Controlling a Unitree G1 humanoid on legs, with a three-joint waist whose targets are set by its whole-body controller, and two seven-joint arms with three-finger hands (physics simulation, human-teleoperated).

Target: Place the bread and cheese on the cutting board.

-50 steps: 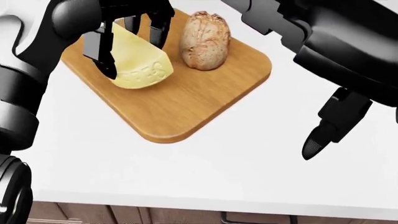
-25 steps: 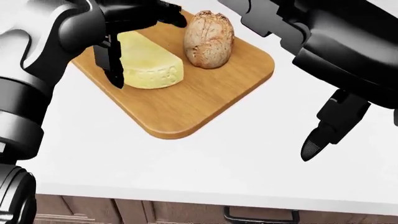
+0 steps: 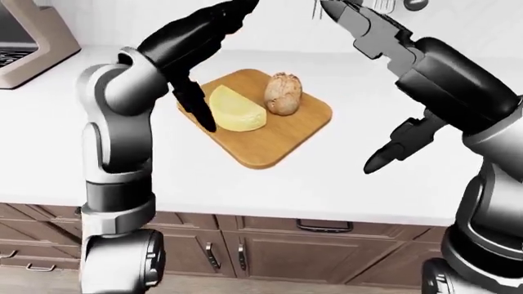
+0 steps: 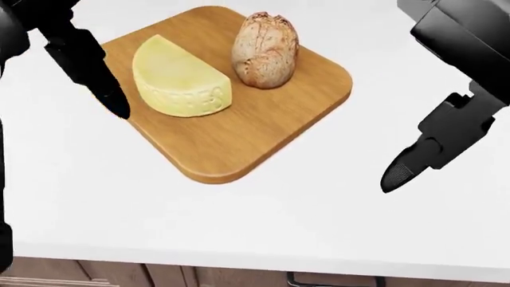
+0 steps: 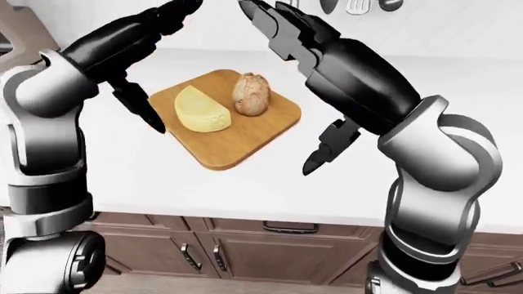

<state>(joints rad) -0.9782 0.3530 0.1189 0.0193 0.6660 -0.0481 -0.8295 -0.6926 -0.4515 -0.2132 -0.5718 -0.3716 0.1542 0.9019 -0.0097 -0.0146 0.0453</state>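
Released, the cheese (image 4: 180, 84) lies beside the bread (image 4: 265, 50) (board (image 4: 239, 143) edge clear), both hands' fingers (image 4: 95, 78) spread wide.

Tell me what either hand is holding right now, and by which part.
Nothing is held. The left hand and right hand are raised and open; the pale yellow cheese wedge lies free on the wooden cutting board.
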